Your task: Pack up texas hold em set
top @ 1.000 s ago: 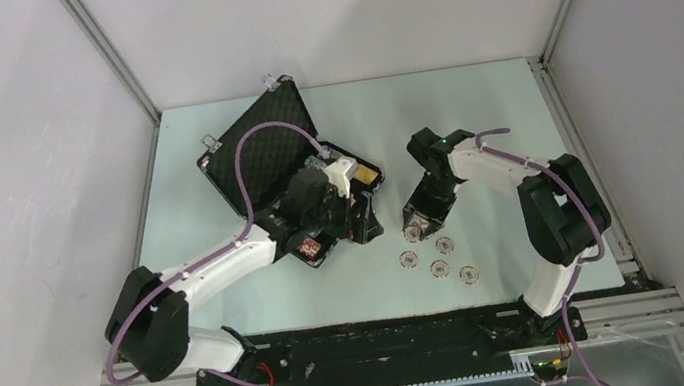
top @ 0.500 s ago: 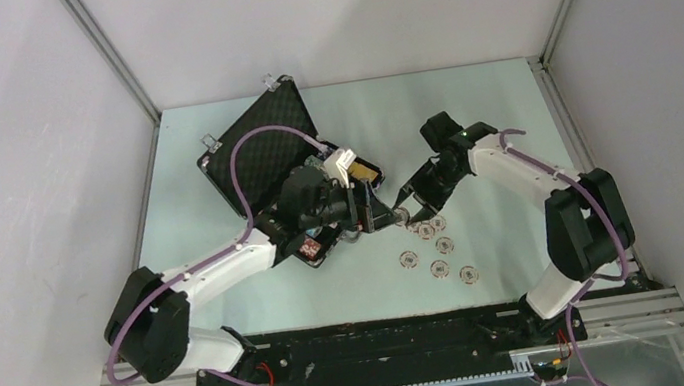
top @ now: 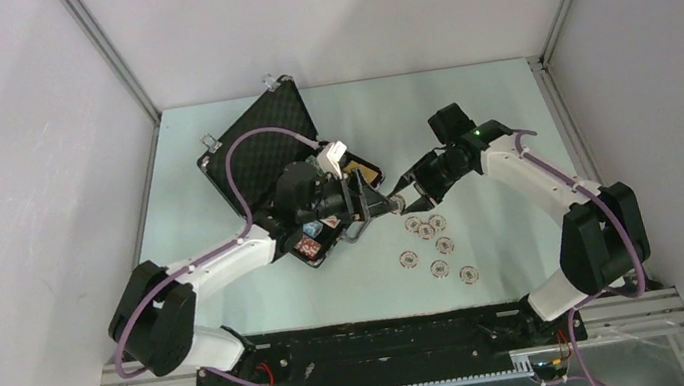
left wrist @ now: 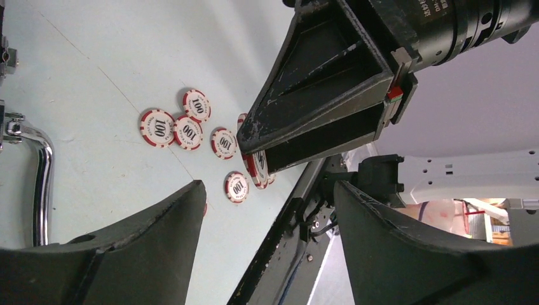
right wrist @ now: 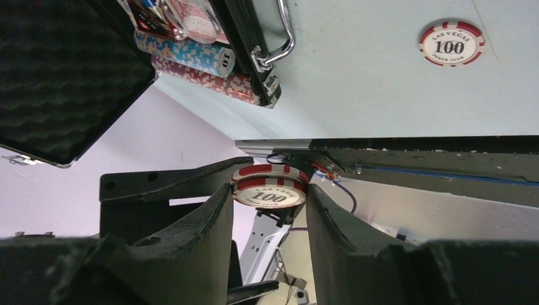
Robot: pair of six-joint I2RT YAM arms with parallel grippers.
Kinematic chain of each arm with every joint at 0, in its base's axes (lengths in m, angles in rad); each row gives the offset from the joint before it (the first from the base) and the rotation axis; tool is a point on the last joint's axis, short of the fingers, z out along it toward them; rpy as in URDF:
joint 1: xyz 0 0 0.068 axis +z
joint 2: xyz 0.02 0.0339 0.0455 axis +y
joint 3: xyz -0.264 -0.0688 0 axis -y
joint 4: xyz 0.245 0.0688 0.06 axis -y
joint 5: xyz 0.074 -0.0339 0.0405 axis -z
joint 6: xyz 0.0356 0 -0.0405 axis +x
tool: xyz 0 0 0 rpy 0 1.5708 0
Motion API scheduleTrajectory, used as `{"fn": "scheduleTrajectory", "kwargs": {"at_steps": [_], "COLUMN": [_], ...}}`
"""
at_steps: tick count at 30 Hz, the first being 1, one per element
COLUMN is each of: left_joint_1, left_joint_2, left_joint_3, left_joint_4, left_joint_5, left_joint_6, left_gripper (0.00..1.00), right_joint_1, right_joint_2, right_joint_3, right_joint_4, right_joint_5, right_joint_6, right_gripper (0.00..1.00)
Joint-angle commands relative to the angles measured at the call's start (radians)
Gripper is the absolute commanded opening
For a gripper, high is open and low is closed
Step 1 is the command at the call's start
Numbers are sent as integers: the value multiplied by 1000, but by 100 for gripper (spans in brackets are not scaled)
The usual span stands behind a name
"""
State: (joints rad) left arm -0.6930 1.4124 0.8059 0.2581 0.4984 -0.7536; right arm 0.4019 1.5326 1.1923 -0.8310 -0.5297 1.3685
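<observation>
Red-white chip stack (right wrist: 269, 190) within right pincer (right wrist: 267, 207).

The pale table (top: 508, 109) carries an open black case (top: 263, 164) and loose red chips (top: 444, 244).

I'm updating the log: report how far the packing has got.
Done: rows of blue and pink poker chips already sit in the open black foam-lined case. In hand: the right pincer grips a small stack of red-and-white 100 chips, held between the open left pincer. Left: several matching chips lie loose on the pale table; the case lid stands open.
</observation>
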Motion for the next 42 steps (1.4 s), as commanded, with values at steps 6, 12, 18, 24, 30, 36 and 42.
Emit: {"fn": "scheduleTrajectory", "kwargs": {"at_steps": [6,12,18,24,30,36,42], "left_joint_1": [6,8,14,35,43,43,43], "left_joint_2": [59,78,91,84,77,84,81], "left_joint_3": [35,46,57,40,31,30,38], "left_joint_4": [106,135,152,205,249,252,206], "left_joint_5": [67,79,77,64,63,73,71], "left_joint_6": [-60,-84,-109,-147,-172,-171,-142], "left_gripper": [69,65,58,52,49,35,1], "right_joint_1": [4,18,37,40,44,45,36], "right_joint_2": [-59,-66,-64,-65,-78,-82,-92], "right_joint_3": [32,32,32,25,1,-2,-2], "right_joint_4": [67,92,92,85,103,123,137], "right_joint_5": [-48,-58,-54,-53,-55,-55,-54], "right_joint_6": [85,110,120,113,127,143,131], "right_gripper": [23,23,23,23,23,23,63]}}
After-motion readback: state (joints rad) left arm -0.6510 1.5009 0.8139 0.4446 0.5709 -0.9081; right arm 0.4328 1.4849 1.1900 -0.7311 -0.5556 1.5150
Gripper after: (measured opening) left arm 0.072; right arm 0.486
